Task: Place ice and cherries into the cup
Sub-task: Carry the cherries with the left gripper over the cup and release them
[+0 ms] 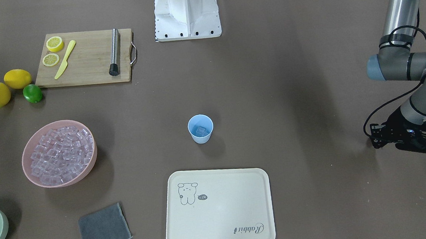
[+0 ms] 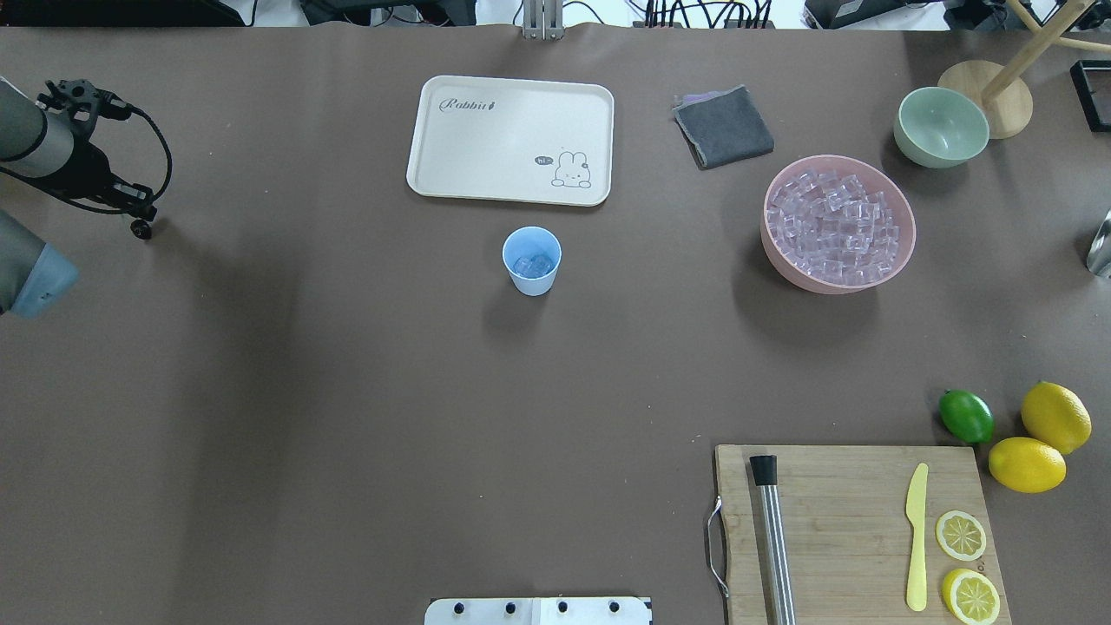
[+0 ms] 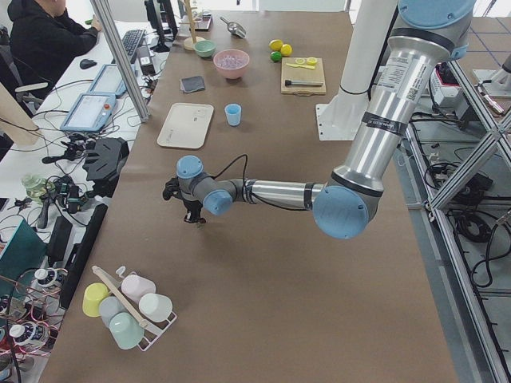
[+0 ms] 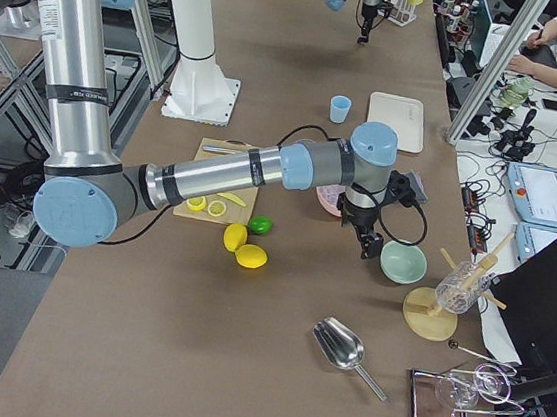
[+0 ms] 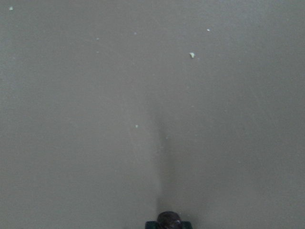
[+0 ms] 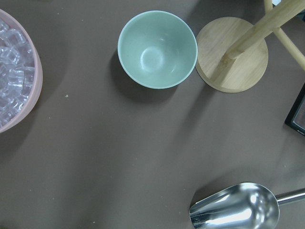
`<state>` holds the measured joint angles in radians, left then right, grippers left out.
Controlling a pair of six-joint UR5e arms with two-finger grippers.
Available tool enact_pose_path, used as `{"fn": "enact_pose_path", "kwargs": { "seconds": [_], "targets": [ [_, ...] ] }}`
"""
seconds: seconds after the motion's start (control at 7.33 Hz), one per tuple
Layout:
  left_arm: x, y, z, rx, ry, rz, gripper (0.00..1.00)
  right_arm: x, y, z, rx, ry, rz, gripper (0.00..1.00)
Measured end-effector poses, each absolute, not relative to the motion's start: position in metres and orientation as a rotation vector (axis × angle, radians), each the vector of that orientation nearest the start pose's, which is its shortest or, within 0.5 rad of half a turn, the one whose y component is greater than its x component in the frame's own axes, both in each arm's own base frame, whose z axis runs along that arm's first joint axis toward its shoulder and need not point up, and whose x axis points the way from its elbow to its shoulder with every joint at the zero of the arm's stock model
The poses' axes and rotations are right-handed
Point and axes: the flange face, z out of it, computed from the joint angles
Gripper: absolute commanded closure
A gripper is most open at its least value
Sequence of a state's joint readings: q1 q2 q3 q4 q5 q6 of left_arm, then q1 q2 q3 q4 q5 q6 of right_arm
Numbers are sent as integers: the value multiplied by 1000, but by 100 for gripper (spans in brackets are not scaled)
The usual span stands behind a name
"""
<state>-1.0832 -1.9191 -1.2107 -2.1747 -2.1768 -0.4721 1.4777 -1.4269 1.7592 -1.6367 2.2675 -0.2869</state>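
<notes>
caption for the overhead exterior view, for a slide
Light-blue cup holding ice cubes stands beside a cream rabbit tray, with a pink bowl heaped with ice off to the right

The left arm [image 3: 375, 120] drops from its shoulder to a bent elbow, and its forearm runs level out to the side. At the wrist the left hand [image 3: 194, 217] points straight down. Its wrist camera catches a single dark tip at the bottom edge, so the fingers look nearly closed, with something small between them. The right arm [image 4: 222, 172] is folded the same way on the opposite side, forearm level and right hand [image 4: 365, 241] pointing down. How its fingers stand is not visible.
</notes>
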Motion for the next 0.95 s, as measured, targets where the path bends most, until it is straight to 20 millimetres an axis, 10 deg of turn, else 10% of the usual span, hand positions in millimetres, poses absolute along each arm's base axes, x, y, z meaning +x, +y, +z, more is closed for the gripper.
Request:
{"fn": "enact_pose_path", "kwargs": {
  "seconds": [0.55, 0.95],
  "targets": [
    [289, -640, 407, 290, 963, 179, 100, 18, -555, 500, 328, -660, -457, 2],
    [426, -570, 267, 310, 1092, 151, 100, 16, -554, 504, 317, -664, -452, 2]
  ]
}}
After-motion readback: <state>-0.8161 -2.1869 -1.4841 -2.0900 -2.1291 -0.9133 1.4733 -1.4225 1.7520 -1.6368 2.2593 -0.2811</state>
